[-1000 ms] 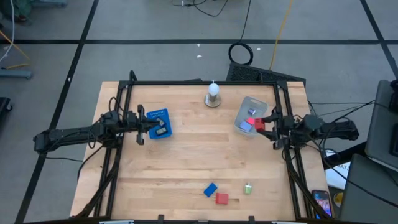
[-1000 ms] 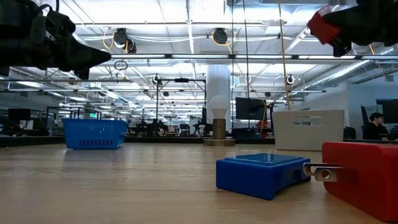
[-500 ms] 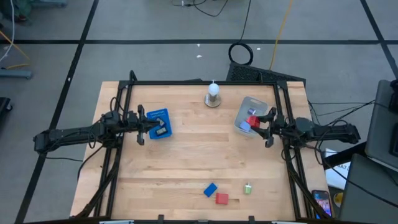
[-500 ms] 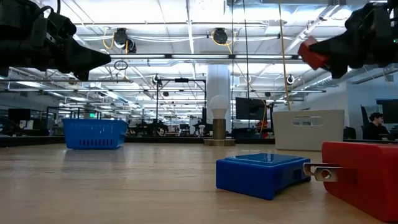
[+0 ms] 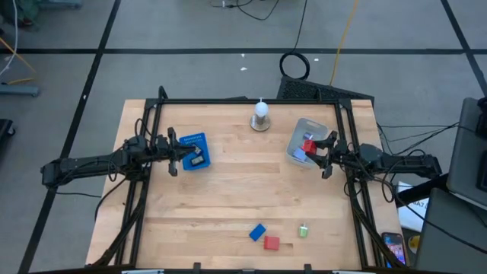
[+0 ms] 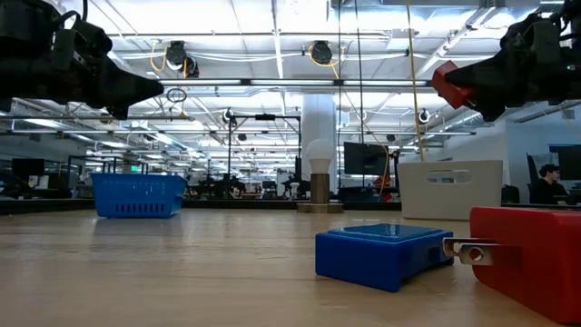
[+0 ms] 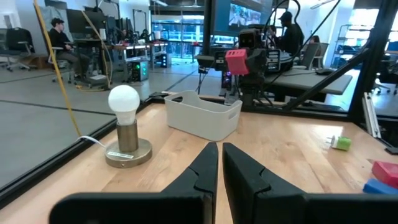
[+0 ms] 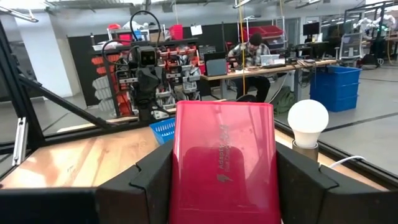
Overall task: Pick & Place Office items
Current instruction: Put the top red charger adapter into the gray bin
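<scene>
red block lengthwise between right fingers

the red block bears embossed lettering beginning "adapt"; the rest cannot be read.

Open-plan robotics lab: exposed ceiling ducts, strip lights, workbenches with monitors, seated person, cables on grey floor.
</scene>
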Motion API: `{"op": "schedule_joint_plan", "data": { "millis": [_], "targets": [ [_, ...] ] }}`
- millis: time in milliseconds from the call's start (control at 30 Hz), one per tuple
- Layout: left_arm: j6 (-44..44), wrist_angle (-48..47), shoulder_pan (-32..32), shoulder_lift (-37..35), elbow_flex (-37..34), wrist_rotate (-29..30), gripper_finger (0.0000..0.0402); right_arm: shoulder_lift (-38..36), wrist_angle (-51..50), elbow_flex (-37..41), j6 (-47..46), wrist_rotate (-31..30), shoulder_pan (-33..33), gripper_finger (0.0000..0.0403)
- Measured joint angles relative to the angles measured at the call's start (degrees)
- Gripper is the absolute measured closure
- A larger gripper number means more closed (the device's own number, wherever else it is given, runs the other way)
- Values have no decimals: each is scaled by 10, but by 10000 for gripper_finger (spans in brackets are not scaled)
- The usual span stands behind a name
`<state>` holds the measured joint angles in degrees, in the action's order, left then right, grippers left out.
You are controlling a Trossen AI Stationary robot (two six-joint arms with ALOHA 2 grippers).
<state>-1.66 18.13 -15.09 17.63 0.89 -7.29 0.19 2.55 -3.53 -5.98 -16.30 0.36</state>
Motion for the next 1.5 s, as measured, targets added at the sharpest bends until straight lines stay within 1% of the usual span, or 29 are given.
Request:
{"op": "schedule_joint_plan", "data": {
  "millis": [467, 600, 767, 967, 1067, 1167, 1300, 1400, 1500],
  "targets": [
    [2, -4, 0, 0, 0, 0, 378, 0, -5, 2, 4, 1, 0, 200],
    [2, -4, 0, 0, 0, 0, 378, 0, -6, 2, 6, 15, 0, 200],
    [2, -4, 0, 0, 0, 0, 378, 0, -6, 2, 6, 15, 0, 198],
    [3, -4, 0, 0, 0, 17, 378, 14, -2, -13, 11, 12, 0, 198],
    [0, -4, 0, 0, 0, 29, 378, 48, -23, -52, 20, -3, -1, 198],
    [0, -4, 0, 0, 0, 29, 378, 102, -58, -119, 25, -24, -1, 198],
    [0, -4, 0, 0, 0, 29, 378, 209, -179, -207, 11, -64, -13, 198],
    [0, -4, 0, 0, 0, 29, 378, 291, -261, -274, -8, -88, -35, 198],
    [-1, -6, 0, 0, 0, 29, 378, 366, -313, -316, -17, -92, -69, 198]
  ]
}}
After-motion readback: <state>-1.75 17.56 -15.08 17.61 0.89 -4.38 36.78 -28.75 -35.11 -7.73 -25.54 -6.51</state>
